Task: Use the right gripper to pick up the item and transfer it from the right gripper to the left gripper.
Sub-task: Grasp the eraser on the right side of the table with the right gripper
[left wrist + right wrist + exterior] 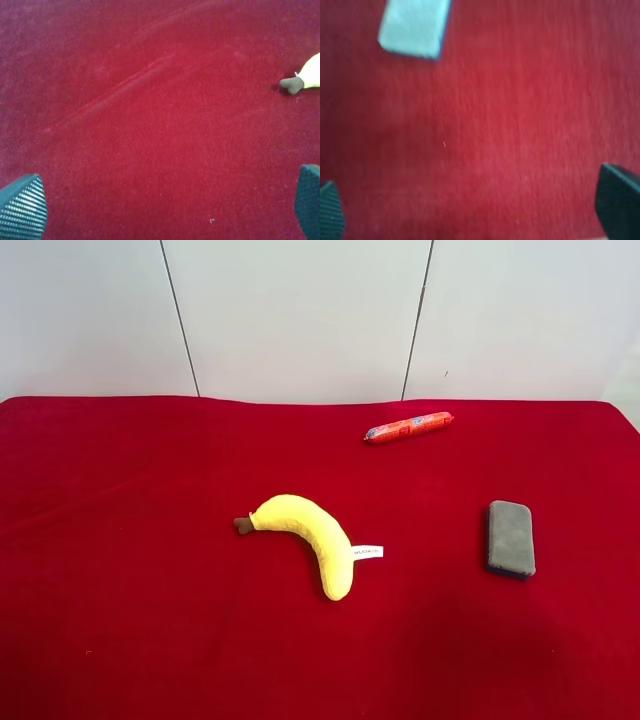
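Observation:
A yellow plush banana (310, 533) with a brown stem and a white tag lies in the middle of the red cloth. A grey rectangular pad (511, 538) lies to its right in the exterior high view, and a red sausage stick (408, 427) lies further back. My right gripper (475, 210) is open and empty above bare cloth, with the grey pad (415, 26) some way ahead of it. My left gripper (165, 205) is open and empty over bare cloth; the banana's stem end (300, 80) shows at the edge of its view. Neither arm shows in the exterior high view.
The red cloth (120, 570) covers the whole table, with a low crease (125, 87) in front of the left gripper. A white panelled wall (300, 310) stands behind the table's far edge.

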Controlling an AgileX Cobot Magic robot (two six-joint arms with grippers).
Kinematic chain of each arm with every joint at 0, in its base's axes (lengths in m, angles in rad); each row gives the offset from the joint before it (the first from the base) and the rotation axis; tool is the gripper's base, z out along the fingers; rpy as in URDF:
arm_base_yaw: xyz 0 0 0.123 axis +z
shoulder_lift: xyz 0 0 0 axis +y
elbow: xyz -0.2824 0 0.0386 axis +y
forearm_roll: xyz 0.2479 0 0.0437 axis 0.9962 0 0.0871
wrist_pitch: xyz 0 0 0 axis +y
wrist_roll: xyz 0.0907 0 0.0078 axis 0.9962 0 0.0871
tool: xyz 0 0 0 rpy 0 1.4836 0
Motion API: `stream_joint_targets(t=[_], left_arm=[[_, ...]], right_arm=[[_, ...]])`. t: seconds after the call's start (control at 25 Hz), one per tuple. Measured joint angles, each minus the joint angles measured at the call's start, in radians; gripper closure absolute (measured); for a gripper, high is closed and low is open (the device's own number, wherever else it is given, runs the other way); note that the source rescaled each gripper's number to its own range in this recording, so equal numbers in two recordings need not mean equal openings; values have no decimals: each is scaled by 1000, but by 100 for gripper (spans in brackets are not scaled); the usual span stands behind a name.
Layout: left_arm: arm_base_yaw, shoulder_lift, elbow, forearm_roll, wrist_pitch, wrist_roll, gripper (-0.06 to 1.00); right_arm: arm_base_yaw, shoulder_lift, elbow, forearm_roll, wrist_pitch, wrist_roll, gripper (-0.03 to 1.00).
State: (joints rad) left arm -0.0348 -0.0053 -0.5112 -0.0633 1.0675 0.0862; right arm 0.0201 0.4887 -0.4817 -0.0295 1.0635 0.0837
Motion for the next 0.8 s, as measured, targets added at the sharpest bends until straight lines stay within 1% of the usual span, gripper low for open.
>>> stream_joint_targets(t=[0.2, 0.36, 0.64, 0.8], left_arm=[[0, 0, 0, 0, 0, 0, -6], [0, 0, 0, 0, 0, 0, -6], [0, 0, 0, 0, 0, 0, -6], [0, 0, 0, 0, 0, 0, -6]], right_arm=[[0, 220, -7, -35, -8, 44, -3], [0, 351, -46, -46, -76, 52, -3], [0, 536, -138, -46, -144, 77, -3], [0, 628, -174, -46, -213, 85, -3]])
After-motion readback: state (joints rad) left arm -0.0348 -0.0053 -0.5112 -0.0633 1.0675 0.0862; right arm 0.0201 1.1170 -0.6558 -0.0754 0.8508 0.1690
